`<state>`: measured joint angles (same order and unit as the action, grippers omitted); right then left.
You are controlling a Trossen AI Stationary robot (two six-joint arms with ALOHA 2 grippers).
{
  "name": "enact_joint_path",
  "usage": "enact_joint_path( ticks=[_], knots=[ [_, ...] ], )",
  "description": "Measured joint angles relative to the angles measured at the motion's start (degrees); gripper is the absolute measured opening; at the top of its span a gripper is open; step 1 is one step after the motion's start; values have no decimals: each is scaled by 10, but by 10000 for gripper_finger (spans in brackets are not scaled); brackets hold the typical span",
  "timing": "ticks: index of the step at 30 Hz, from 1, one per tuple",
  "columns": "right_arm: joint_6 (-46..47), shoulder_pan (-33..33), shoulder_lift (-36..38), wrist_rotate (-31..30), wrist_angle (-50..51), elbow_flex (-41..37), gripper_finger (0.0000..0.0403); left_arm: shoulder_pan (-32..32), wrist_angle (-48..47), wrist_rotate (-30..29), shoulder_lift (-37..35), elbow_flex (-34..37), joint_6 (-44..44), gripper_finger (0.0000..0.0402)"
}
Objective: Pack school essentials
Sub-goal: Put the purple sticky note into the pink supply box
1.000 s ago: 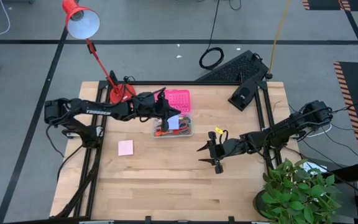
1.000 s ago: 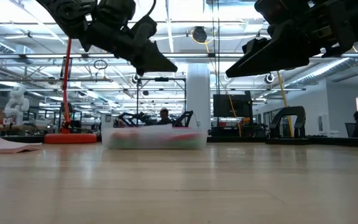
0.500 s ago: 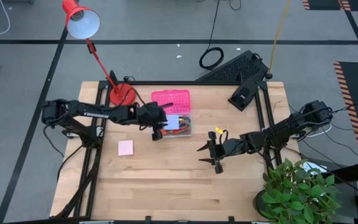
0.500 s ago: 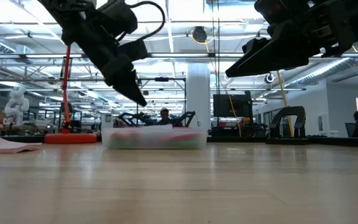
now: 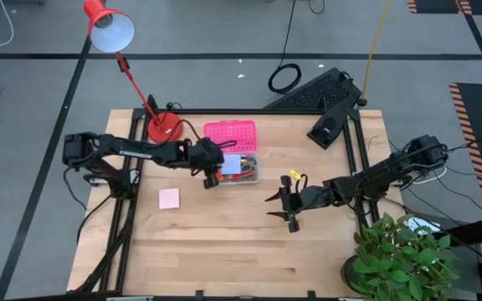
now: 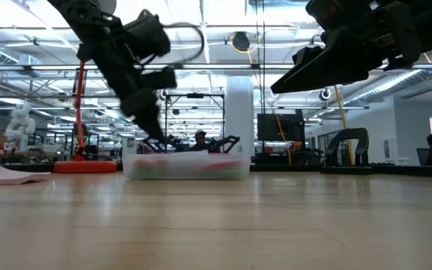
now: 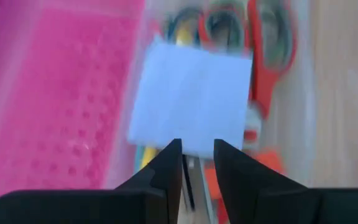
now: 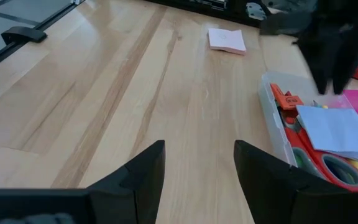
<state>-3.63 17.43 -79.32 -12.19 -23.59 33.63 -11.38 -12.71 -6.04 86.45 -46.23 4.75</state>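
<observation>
High view: the left gripper [image 5: 213,176] hangs over the near-left corner of the clear plastic box [image 5: 252,176], whose pink lid [image 5: 231,135] lies just behind it. A pale blue note pad [image 7: 192,102] lies in the box on top of red-handled scissors [image 7: 267,74], hiding most of the other stationery, which is blurred. Its jaws stand close together, holding nothing. A pink note pad [image 5: 169,198] lies on the wooden table [image 5: 224,251]. The right gripper [image 5: 289,206], jaws spread, waits well apart.
</observation>
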Motion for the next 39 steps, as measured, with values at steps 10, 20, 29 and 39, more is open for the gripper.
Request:
enact_joint_path(
  ticks=[10, 20, 29, 39],
  knots=[
    [2, 0, 0, 0, -4, -9, 185, -1, 16, -7, 60, 2, 25, 97],
    [1, -2, 0, 0, -7, -9, 185, -16, 39, 1, 68, 2, 37, 97],
    [0, -2, 0, 0, -10, -9, 185, -12, 98, 80, 78, 2, 45, 97],
    [0, -2, 0, 0, -10, -9, 185, -3, 99, 51, 71, -14, 1, 97]
  ],
)
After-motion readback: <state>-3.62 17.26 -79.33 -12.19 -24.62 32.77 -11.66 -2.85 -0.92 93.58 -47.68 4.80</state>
